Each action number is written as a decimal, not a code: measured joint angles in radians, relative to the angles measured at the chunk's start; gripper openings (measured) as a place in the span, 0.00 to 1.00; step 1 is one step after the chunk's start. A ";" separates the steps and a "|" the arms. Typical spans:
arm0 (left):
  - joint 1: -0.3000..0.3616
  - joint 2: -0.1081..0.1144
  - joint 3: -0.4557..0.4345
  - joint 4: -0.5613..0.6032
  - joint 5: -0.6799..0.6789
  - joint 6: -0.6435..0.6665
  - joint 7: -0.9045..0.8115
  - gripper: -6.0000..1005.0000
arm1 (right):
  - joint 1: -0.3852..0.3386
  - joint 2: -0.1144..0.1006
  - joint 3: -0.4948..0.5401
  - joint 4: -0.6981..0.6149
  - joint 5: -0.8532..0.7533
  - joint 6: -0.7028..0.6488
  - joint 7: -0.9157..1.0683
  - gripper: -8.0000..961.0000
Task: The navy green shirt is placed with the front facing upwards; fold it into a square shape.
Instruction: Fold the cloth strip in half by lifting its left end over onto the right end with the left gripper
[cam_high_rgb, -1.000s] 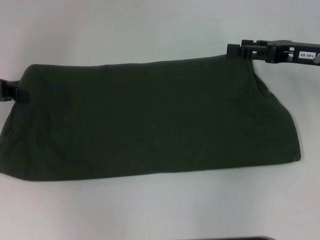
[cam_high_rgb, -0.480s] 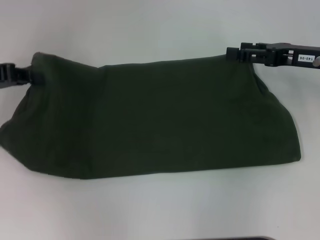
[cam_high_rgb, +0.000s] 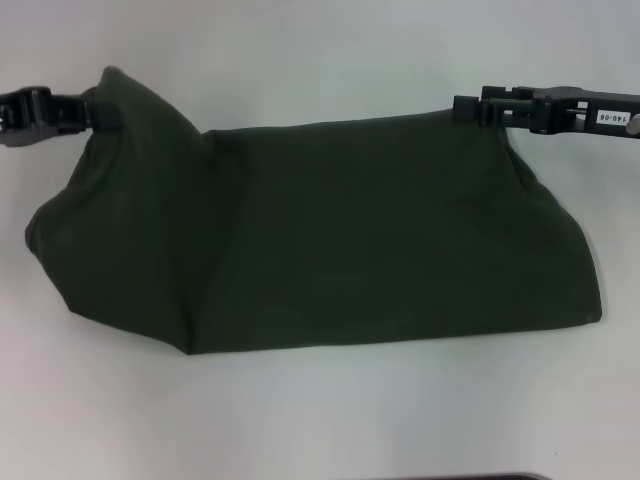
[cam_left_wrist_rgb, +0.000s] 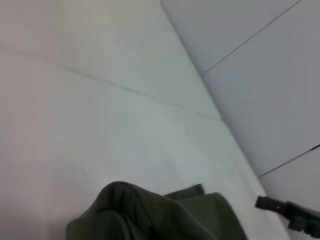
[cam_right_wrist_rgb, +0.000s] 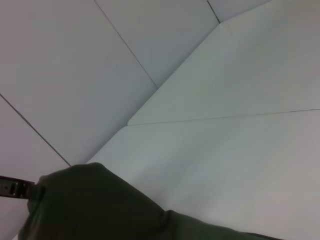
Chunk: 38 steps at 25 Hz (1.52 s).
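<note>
Nearest the robot, bare white desk (cam_high_rgb: 320, 420), then the folded lower edge of the navy green shirt (cam_high_rgb: 330, 240), lying as a wide band with its plain side up (no lettering on show). The right part rests flat on the desk; the left end rises off it in a peak. At the far left corner, the left gripper (cam_high_rgb: 88, 112) is clamped on the cloth, holding that corner aloft. At the far right corner, the right gripper (cam_high_rgb: 478, 108) is open at the shirt's top edge, low by the desk. The left wrist view shows the bunched fabric (cam_left_wrist_rgb: 155, 212) and the other gripper farther off.
</note>
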<state>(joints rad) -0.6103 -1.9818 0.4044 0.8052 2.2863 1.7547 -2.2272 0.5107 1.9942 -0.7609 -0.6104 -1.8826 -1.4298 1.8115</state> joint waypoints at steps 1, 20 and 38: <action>0.001 0.000 0.000 0.000 -0.010 0.004 0.000 0.02 | 0.000 0.000 0.000 0.000 0.000 0.000 0.000 0.95; -0.042 -0.063 0.016 -0.003 -0.180 0.043 0.015 0.02 | 0.009 -0.004 0.010 -0.007 0.006 -0.030 0.010 0.95; -0.118 -0.179 0.138 -0.130 -0.302 -0.069 0.085 0.02 | -0.012 -0.035 0.192 -0.021 0.011 -0.099 0.004 0.95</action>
<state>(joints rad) -0.7282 -2.1613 0.5423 0.6751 1.9840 1.6858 -2.1421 0.4990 1.9590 -0.5688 -0.6313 -1.8714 -1.5293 1.8151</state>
